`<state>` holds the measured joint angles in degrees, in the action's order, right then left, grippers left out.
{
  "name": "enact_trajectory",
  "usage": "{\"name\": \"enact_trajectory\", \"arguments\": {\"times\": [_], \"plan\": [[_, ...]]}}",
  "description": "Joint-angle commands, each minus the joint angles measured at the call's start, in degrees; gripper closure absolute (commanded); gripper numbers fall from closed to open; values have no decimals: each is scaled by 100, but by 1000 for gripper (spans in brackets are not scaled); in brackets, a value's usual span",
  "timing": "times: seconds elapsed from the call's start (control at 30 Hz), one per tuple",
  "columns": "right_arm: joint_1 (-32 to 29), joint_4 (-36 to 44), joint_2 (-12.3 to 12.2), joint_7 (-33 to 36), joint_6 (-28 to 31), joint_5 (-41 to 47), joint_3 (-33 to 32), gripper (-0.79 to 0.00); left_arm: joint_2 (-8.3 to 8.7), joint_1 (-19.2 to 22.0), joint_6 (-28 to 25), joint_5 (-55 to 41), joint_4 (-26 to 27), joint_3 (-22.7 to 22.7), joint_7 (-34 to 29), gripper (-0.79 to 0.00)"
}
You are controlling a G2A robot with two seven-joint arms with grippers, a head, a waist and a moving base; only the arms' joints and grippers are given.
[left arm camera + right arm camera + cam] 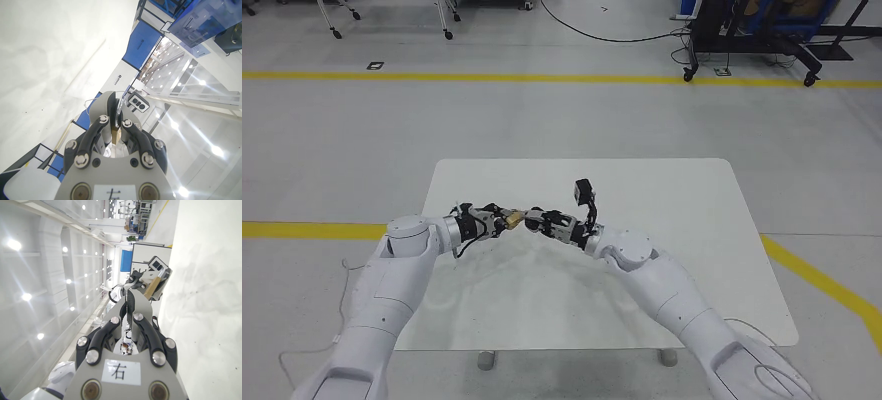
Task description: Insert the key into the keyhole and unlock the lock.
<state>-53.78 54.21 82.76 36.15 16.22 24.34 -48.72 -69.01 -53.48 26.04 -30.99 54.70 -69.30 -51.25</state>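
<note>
Left gripper (pixel 506 217) clamped on brass lock (pixel 513 216), frame centre in top view, over the white table (pixel 682 200). Right gripper (pixel 530 221) fingers pressed together (tips at the lock's end), just right of it.

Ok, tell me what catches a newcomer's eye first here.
The two grippers meet tip to tip over the middle of the white table. Between them glints a brass padlock, clamped in the left gripper, with the shut right gripper at its free end.
</note>
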Motion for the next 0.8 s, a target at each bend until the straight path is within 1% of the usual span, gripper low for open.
{"name": "enact_trajectory", "arguments": {"times": [0.0,0.2,0.33,0.6,0.77], "plan": [[-177,402,-67,-296,-330,-406,-54,0,-5,-1,-22,-18,-7,14,81,0],[-767,1572,-255,-862,-1196,-1140,-337,0,-15,-3,-181,-94,27,25,178,0],[-1044,2063,-314,-1023,-1576,-1248,-480,0,-3,-67,-366,-101,127,15,128,0],[-1173,2325,-302,-1379,-2021,-1415,-467,0,14,-157,-509,-128,272,-11,210,0],[-1193,2415,-264,-1919,-2193,-1783,-357,0,21,-230,-611,-102,405,-16,358,0]]}}
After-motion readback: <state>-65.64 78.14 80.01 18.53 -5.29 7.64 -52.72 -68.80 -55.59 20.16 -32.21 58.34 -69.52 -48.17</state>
